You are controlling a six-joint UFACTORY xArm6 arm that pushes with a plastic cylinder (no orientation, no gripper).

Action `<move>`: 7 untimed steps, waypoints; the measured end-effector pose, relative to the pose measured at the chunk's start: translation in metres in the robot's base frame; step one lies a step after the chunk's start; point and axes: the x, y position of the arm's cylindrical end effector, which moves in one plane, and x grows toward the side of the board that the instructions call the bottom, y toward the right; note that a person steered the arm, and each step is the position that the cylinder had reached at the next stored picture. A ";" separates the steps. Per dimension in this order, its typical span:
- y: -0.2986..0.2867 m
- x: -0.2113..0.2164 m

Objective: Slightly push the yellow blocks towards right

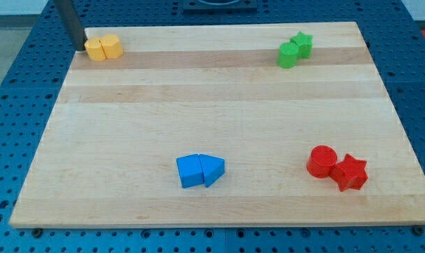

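Two yellow blocks sit touching each other at the board's top left corner: a rounded yellow block (95, 49) on the left and a yellow hexagon-like block (112, 46) on its right. My tip (81, 48) is at the end of the dark rod, right against the left side of the left yellow block, at the board's left edge.
A green cylinder (288, 55) and green star (302, 44) sit together at the top right. A blue cube (190, 171) and blue triangular block (213, 169) sit at the bottom centre. A red cylinder (322, 161) and red star (350, 172) sit at the bottom right. The wooden board (219, 105) lies on a blue perforated table.
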 end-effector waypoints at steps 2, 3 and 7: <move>-0.010 0.032; 0.016 0.022; 0.034 0.002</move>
